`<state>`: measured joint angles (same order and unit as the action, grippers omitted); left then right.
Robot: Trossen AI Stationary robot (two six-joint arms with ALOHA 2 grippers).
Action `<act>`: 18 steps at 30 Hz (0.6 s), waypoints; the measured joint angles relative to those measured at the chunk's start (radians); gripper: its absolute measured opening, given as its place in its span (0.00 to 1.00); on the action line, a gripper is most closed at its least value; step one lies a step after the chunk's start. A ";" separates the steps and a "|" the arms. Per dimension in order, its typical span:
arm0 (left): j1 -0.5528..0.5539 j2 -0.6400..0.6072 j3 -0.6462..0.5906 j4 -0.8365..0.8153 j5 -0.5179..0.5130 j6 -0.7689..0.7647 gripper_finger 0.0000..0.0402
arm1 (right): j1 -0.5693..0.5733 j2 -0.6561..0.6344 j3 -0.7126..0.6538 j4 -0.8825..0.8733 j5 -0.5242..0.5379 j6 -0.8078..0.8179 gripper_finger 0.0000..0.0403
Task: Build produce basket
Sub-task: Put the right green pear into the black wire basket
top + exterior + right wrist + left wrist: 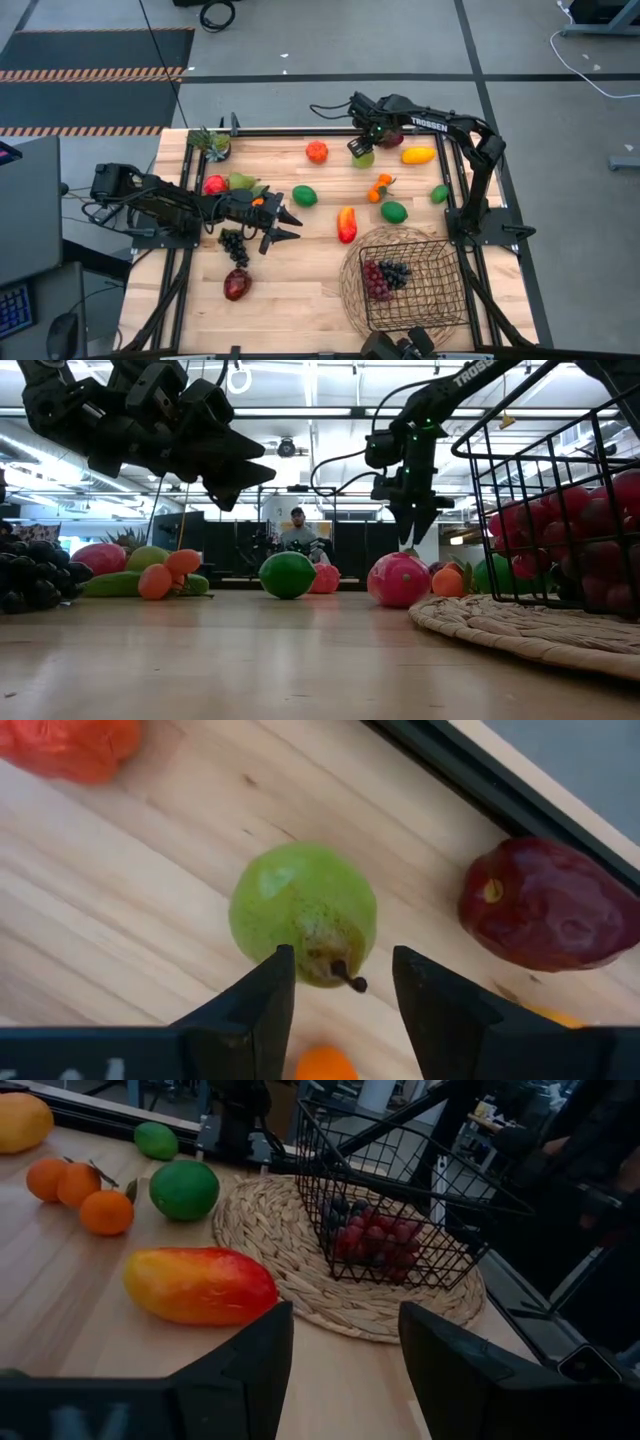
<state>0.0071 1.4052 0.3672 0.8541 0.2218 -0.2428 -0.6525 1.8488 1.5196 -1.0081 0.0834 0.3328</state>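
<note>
The black wire basket (412, 283) stands on a round woven mat (352, 290) at the near right and holds red and dark grape bunches (382, 277). My right gripper (358, 147) is open over a green pear (303, 910) at the far side, with one finger on either side of the pear's stem end (345, 978). My left gripper (290, 226) is open and empty above the table at mid-left; its wrist view looks toward a red-yellow mango (200, 1285) and the basket (400, 1190). The rest of the produce lies loose on the table.
A dark red fruit (545, 905) and a yellow mango (418, 155) lie by the pear. Oranges (380, 188), green fruits (304, 196) (394, 212), a red-orange fruit (317, 152), dark grapes (235, 245) and a red apple (214, 185) are scattered about. A person (296, 530) sits beyond the table.
</note>
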 joint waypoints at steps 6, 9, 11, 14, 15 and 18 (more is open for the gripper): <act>0.000 0.000 0.000 -0.011 0.000 0.000 0.47 | 0.000 0.000 0.000 -0.003 -0.004 -0.002 0.36; 0.000 0.000 0.000 -0.011 0.000 -0.001 0.47 | 0.000 0.000 0.000 -0.003 -0.004 0.002 0.31; 0.000 0.000 0.000 -0.011 0.000 -0.007 0.47 | 0.000 0.000 0.000 -0.008 -0.006 0.004 0.28; 0.000 0.000 0.000 -0.011 0.000 -0.008 0.47 | -0.003 0.000 0.000 -0.024 -0.007 0.012 0.24; 0.000 0.000 0.000 -0.011 0.000 -0.008 0.47 | -0.004 0.000 0.000 -0.026 -0.007 0.013 0.22; 0.000 0.000 0.000 -0.012 0.000 -0.008 0.47 | -0.006 0.000 0.000 -0.025 -0.007 0.010 0.19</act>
<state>0.0071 1.4055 0.3668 0.8420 0.2218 -0.2508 -0.6590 1.8488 1.5196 -1.0331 0.0765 0.3433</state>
